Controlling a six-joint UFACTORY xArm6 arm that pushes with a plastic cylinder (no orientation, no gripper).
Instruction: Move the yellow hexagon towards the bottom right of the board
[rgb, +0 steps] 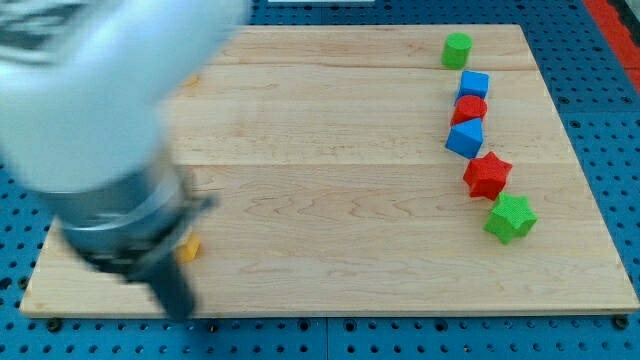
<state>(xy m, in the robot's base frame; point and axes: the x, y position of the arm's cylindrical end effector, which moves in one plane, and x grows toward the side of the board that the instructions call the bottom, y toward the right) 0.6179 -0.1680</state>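
Note:
A small patch of a yellow block (189, 247) shows at the view's lower left, mostly hidden behind the arm (110, 150); its shape cannot be made out. The blurred white and grey arm fills the view's left side. A dark rod comes down from it, and my tip (182, 312) sits near the board's bottom edge, just below the yellow block. Whether the tip touches the block cannot be told.
Along the view's right runs a line of blocks: a green cylinder (457, 49), a blue cube (474, 84), a red block (469, 108), a blue block (465, 138), a red star (487, 175) and a green star (510, 218). The wooden board (330, 200) lies on blue pegboard.

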